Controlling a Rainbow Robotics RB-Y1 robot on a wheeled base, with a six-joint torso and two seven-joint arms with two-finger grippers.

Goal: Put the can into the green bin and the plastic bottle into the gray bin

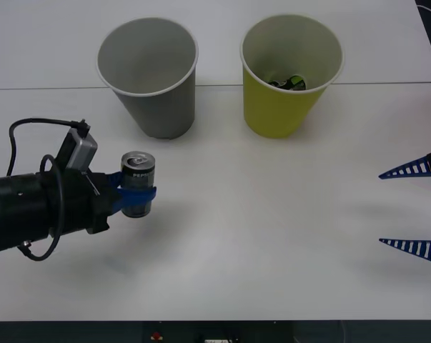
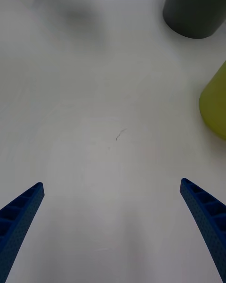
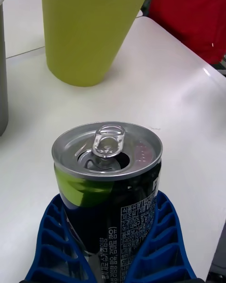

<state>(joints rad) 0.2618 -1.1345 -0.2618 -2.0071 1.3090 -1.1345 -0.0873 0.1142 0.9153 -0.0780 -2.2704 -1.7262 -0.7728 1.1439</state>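
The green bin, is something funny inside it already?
Yes. The big yellow-green cup-shaped bin already holds a dark, green-marked item at its bottom. Meanwhile the left tool grips the small silvery can, upright, opened.

I see the can [image 1: 138,184] standing up, dark with a shiny opened top. The gray bin [image 1: 149,75] and green bin [image 1: 288,71] stand behind it, side by side.
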